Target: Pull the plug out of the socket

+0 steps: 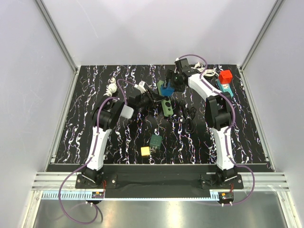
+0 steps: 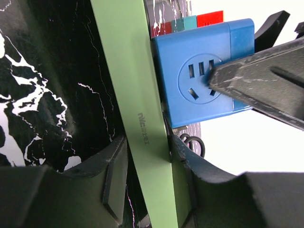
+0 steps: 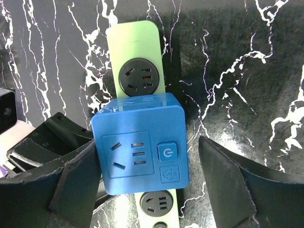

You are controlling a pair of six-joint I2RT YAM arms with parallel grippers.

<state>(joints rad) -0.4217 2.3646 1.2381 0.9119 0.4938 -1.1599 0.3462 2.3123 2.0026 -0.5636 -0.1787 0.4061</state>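
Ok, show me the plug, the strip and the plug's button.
plug [image 3: 137, 147]: right wrist view, middle of its blue face.
strip [image 2: 140, 95]: left wrist view, bare green face.
button [image 3: 167, 152]: right wrist view, its centre.

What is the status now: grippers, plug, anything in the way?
Left gripper shut on green strip. Right gripper open around blue plug, gap on one side. Plug seated in strip, not yet pulled. No obstacle seen.

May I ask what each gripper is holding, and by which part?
The left gripper clamps the green power strip by its opposite sides; the right gripper straddles the blue adapter, unclosed.
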